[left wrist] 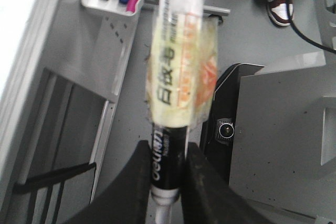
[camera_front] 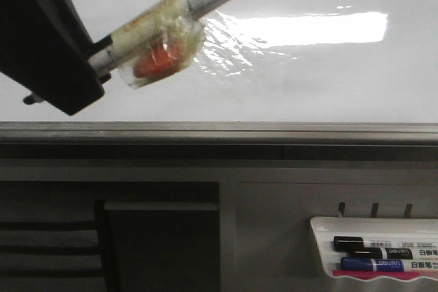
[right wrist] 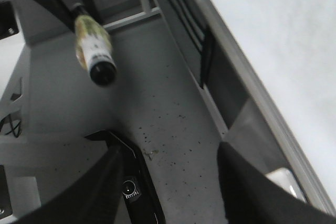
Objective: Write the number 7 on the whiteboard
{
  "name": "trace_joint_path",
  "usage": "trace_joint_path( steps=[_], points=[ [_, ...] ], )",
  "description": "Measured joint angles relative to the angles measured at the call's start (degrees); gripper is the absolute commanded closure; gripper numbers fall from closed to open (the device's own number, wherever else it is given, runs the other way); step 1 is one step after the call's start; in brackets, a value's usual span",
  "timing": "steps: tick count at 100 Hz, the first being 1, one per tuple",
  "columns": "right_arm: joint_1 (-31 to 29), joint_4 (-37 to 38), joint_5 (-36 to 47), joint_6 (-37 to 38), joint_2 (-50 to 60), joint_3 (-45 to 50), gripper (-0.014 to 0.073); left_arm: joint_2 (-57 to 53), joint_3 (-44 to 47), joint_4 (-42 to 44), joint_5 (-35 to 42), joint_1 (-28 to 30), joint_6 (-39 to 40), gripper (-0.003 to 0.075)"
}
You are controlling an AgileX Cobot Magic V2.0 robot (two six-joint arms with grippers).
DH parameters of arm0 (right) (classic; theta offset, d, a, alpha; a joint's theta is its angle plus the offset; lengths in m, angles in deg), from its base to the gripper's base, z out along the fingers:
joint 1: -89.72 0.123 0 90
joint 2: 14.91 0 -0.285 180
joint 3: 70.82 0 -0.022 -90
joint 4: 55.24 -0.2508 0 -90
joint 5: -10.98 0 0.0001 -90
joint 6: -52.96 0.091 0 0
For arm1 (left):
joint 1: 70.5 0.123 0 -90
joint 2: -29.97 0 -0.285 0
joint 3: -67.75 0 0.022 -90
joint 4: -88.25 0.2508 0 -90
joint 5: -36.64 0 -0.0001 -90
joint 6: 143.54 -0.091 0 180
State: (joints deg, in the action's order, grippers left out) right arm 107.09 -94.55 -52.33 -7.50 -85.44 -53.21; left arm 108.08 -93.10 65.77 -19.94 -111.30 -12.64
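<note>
The left gripper (left wrist: 167, 182) pinches a taped marker (camera_front: 171, 22) near the whiteboard (camera_front: 308, 87), where no number 7 shows yet; the right gripper (right wrist: 170, 182) hangs spread and empty; judged pre-writing, the right gripper must next take hold of the marker's free end; the barrel reads "deli".

The glossy whiteboard (camera_front: 328, 80) stands above its grey edge rail (camera_front: 219, 130), and lower down a small white tray (camera_front: 321, 251) holds what look like four markers (camera_front: 373, 254).
</note>
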Motion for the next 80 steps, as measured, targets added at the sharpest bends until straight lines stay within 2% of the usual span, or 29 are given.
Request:
trace_joint_path(
  steps=[18,34,71,80],
  points=[
    [9.77,-0.02,0.69,-1.88,-6.0,-4.28,0.0251,1.57,-1.43,0.12,0.34,-1.62,-0.12,0.0741],
    [14.2,0.08,3.94,-2.23,-9.63,-4.82,0.0251,1.98,-3.49,0.2,0.46,-1.62,-1.04,0.0741],
    [15.03,0.08,7.15,-2.46,-11.52,-4.94,0.0252,2.23,-3.62,0.2,0.46,-1.62,-3.1,0.0741],
    [15.03,0.08,7.15,-2.46,-11.52,-4.94,0.0297,2.23,-3.62,0.2,0.46,-1.62,-3.1,0.0741]
  ],
)
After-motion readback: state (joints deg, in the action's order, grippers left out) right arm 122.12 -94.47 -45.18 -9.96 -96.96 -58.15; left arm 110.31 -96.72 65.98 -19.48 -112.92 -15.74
